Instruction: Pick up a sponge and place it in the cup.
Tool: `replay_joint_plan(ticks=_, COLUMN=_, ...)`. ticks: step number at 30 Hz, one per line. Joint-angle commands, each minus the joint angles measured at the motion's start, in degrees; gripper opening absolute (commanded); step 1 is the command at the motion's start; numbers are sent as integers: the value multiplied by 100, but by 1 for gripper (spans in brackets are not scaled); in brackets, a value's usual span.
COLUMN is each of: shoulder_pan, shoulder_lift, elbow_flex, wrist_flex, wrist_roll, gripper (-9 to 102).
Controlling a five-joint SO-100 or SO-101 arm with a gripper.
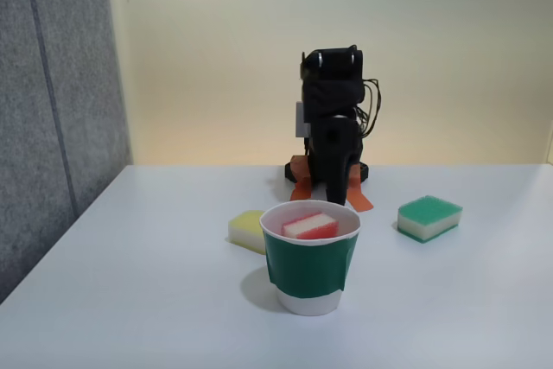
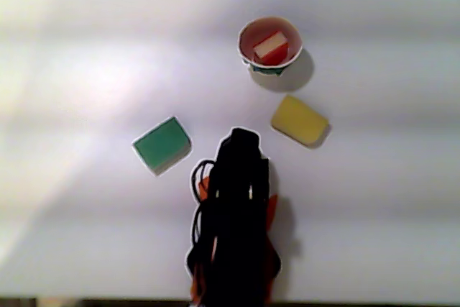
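**A:** Where is the sponge (image 1: pixel 309 225)?

**B:** Inside the cup (image 1: pixel 310 274), lying tilted, cream top and red side showing within the rim. In the top-down other view it sits in the cup (image 2: pixel 244 34) too, sponge (image 2: pixel 271 47) leaning toward 4 o'clock of the cup's mouth.

**A:** What's near the cup?

**B:** In that top-down view, a yellow sponge (image 2: pixel 299 120) at 5 o'clock from the cup, near but apart. A green sponge (image 2: pixel 162 145) lies at 8 o'clock, well apart. The arm (image 2: pixel 236 213) is folded back at 6 o'clock, between the two.

**A:** And the jaws?

**B:** Cannot tell; the arm (image 1: pixel 333 127) is a dark folded mass in both views, fingers not made out.

**A:** Open room?

**B:** The white tabletop (image 1: pixel 130 300) is bare left and in front of the cup in the fixed view. A grey partition (image 1: pixel 52 110) borders the tabletop's left edge; a pale wall (image 1: pixel 216 41) stands behind.
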Motion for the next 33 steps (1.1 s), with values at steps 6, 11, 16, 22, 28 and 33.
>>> replay_joint_plan(ticks=6, shoulder_pan=9, shoulder_lift=97, elbow_flex=264, wrist_flex=105, wrist_roll=70, gripper=4)
replay_joint_plan(ticks=11, shoulder_pan=9, shoulder_lift=97, elbow_flex=264, wrist_flex=105, wrist_roll=70, gripper=4)
replay_joint_plan(ticks=16, shoulder_pan=9, shoulder_lift=97, elbow_flex=264, wrist_flex=105, wrist_roll=70, gripper=4)
replay_joint_plan(ticks=22, shoulder_pan=9, shoulder_lift=97, elbow_flex=264, wrist_flex=105, wrist_roll=70, gripper=4)
replay_joint_plan(ticks=28, shoulder_pan=9, shoulder_lift=97, elbow_flex=264, wrist_flex=105, wrist_roll=70, gripper=4)
replay_joint_plan(ticks=33, shoulder_pan=9, shoulder_lift=97, elbow_flex=264, wrist_flex=105, wrist_roll=70, gripper=4)
